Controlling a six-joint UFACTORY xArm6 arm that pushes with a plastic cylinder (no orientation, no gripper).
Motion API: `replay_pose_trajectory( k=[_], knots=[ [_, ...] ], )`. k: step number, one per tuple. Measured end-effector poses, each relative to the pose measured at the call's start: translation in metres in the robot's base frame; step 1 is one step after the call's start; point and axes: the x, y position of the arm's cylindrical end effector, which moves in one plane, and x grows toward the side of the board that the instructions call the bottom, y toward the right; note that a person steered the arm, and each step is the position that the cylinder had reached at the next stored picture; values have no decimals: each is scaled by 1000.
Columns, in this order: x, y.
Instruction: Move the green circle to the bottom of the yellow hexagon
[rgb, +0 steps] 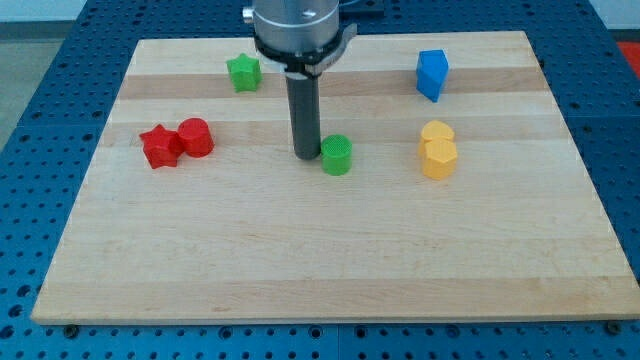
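Tip (306, 156) of rod bare, gripping nothing, touching left side of green circle (337, 156) at board centre. Yellow hexagon (439, 159) well apart, view's right. Step: pushing underway. Next: drive circle rightward and down, below hexagon.

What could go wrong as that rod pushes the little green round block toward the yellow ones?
My tip sits at the left edge of the green circle. An off-centre push could let it slip past my tip. Pushed straight right, it might knock the yellow hexagon or the yellow block touching it, instead of ending below.
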Motion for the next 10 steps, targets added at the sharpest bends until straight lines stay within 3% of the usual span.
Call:
replay_pose_trajectory(
  k=[3, 5, 6, 9, 10],
  knots=[
    [20, 37],
    [33, 0],
    [54, 18],
    [24, 22],
    [29, 66]
  ],
)
